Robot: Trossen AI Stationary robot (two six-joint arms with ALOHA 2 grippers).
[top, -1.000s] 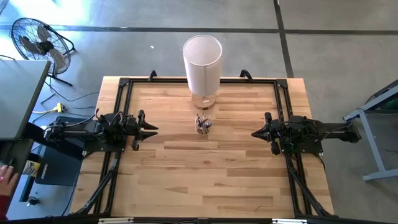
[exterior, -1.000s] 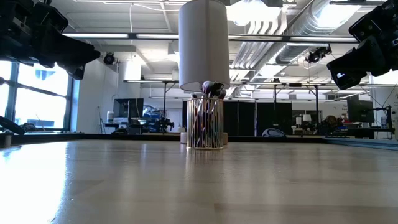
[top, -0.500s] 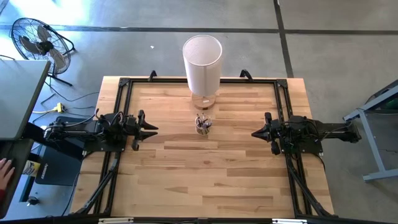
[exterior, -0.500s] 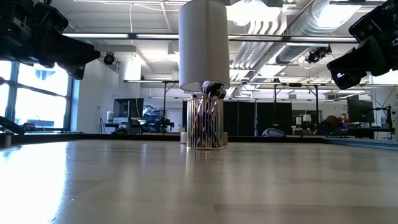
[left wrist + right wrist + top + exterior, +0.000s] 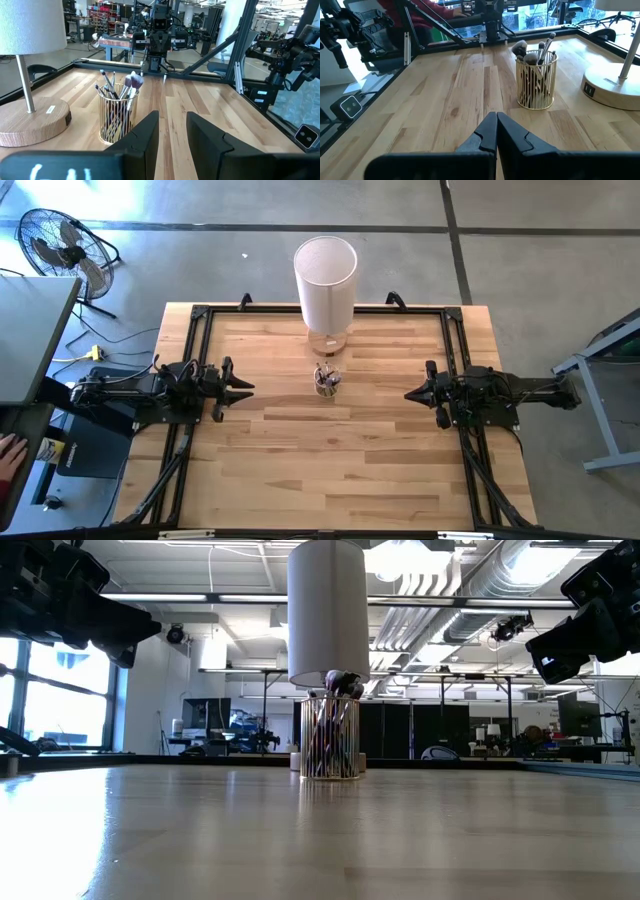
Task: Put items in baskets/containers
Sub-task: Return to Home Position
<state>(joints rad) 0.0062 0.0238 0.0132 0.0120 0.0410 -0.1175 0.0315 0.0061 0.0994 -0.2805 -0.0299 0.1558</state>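
The wooden tabletop (image 5: 330,460) has a black frame along its edges. At 12 o'clock, near the far edge, stands a tall white cylinder (image 5: 325,280) on a round wooden base. Just toward the centre from it sits a small container (image 5: 326,383) with brushes (image 5: 325,372) standing in it. The left end effector (image 5: 245,388) lies at 9 o'clock and the right end effector (image 5: 408,393) at 3 o'clock. Both point at the centre, well apart from the container. On the floor at 10 o'clock stands a fan (image 5: 62,245). A person's hand (image 5: 8,452) shows at 8 o'clock.
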